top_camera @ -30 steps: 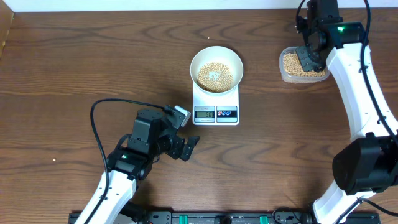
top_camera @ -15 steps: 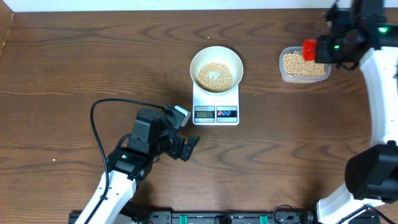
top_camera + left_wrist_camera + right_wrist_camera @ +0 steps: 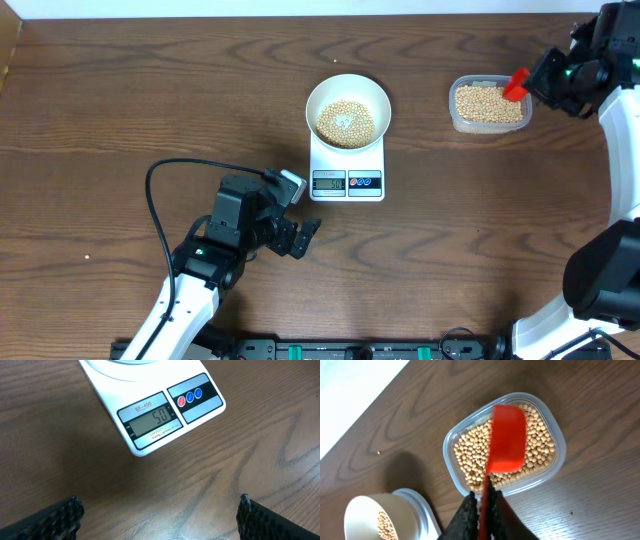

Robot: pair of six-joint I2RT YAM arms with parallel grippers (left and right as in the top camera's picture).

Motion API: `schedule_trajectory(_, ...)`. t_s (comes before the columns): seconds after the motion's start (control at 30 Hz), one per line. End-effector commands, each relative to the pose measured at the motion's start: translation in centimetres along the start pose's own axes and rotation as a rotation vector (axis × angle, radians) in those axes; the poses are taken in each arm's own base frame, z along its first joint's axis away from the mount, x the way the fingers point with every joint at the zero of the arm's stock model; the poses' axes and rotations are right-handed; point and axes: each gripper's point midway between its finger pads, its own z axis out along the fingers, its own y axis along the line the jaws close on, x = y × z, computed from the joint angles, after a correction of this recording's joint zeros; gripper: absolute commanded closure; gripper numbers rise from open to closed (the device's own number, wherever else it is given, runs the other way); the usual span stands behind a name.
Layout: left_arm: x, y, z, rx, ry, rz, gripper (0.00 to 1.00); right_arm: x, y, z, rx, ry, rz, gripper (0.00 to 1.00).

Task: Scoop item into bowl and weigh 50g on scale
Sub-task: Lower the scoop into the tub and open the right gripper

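Observation:
The white bowl (image 3: 347, 108) holds beige beans (image 3: 345, 122) and sits on the white scale (image 3: 347, 172). In the left wrist view the scale's display (image 3: 152, 422) reads 50. A clear plastic tub (image 3: 489, 104) of beans stands at the right. My right gripper (image 3: 548, 80) is shut on the handle of a red scoop (image 3: 515, 84), held above the tub's right end; in the right wrist view the scoop (image 3: 506, 440) hangs over the tub (image 3: 505, 447) and the gripper (image 3: 484, 505) clamps its handle. My left gripper (image 3: 308, 236) is open and empty above the table just left of and below the scale.
A black cable (image 3: 170, 180) loops from the left arm over the table. The table's back edge meets a white wall (image 3: 350, 395) behind the tub. Bare wood lies between the left fingers (image 3: 255, 517).
The right gripper with the red scoop has shifted a little and turned. The left arm, bowl and scale have not moved.

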Motion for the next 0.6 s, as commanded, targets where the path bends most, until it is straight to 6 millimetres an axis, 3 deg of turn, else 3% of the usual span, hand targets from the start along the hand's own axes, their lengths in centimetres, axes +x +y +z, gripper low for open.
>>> schedule_trajectory(0.0, 0.0, 0.0, 0.0, 0.000, -0.001, -0.010, 0.00, 0.7, -0.3, 0.4, 0.000, 0.024, 0.059, 0.85)
schedule_trajectory(0.23, 0.0, 0.0, 0.0, 0.000, -0.001, -0.010, 0.00, 1.1, -0.5, 0.4, 0.007, 0.036, 0.062, 0.53)
schedule_trajectory(0.5, 0.0, 0.0, 0.0, 0.000, -0.001, -0.010, 0.00, 1.0, -1.3, 0.2, 0.019, 0.042, 0.050, 0.38)
schedule_trajectory(0.57, 0.0, 0.0, 0.0, 0.000, -0.001, -0.010, 0.00, 1.2, -1.7, 0.2, 0.025, 0.051, 0.036, 0.29)
